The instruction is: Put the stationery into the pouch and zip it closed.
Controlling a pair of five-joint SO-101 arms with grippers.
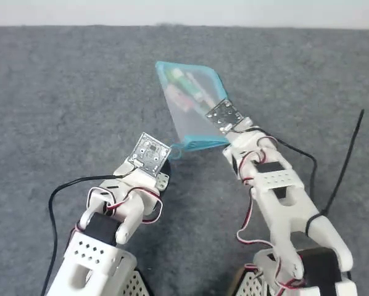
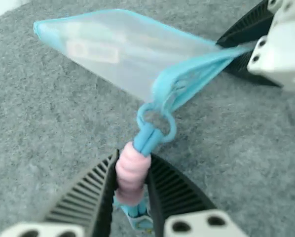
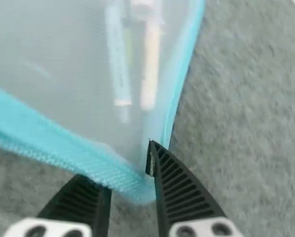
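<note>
1. Left arm, high view: the left gripper sits under its wrist camera at the pouch's near corner. The fingers are hidden from this view.
2. Left wrist view: the left gripper has both ribbed fingers clamped on the zip pull, a pink bead on a blue cord. The cord runs to a blue ring at the zip's end.
3. Centre: the pouch is clear with a teal border and is stretched between the two grippers over the grey mat. The left wrist view shows its teal zip edge running taut to the other arm.
4. The stationery, pens in green and pink, lies inside the pouch. It shows as pale sticks through the wall in the right wrist view and as a faint blur in the left.
5. Right: the right gripper holds the pouch's near right corner. Right wrist view: the right gripper's fingers are pinched on the teal hem. The left wrist view shows it from the front.
</note>
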